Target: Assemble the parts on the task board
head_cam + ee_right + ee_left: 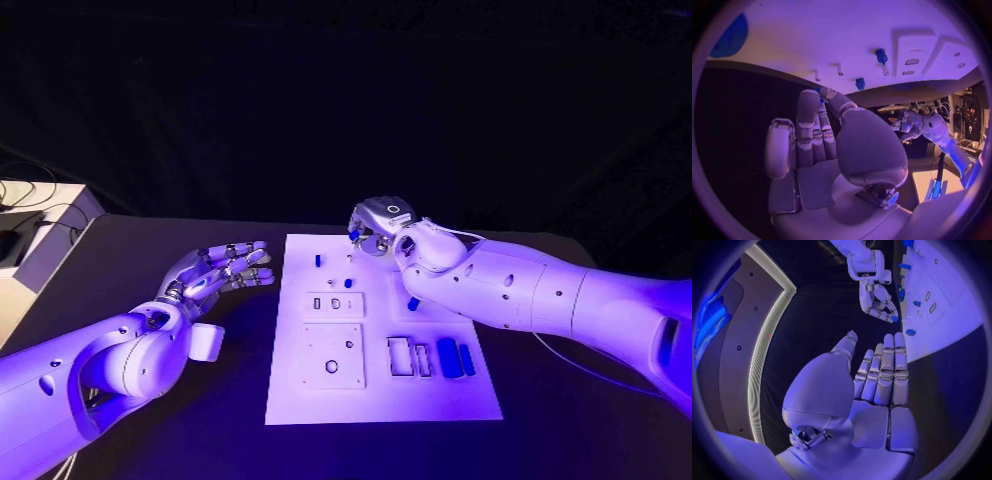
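The white task board (296, 400) lies in the middle of the black table. My right hand (382, 228) hovers over the board's far edge with its fingers curled, pinching a small blue part (353, 235) between thumb and fingertip; the part also shows as a blue speck (821, 94) at the fingertips of the hand (826, 145). My left hand (224, 268) floats left of the board, fingers (887, 371) stretched out and holding nothing. Small blue parts stand on the board (319, 260) (348, 284) (414, 303). Two long blue parts (456, 358) lie side by side near its right edge.
Raised white blocks with slots (333, 303) (332, 357) and rectangular frames (401, 356) sit on the board's near half. A white box (36, 240) with cables stands at the table's far left corner. Bare black table lies on both sides of the board.
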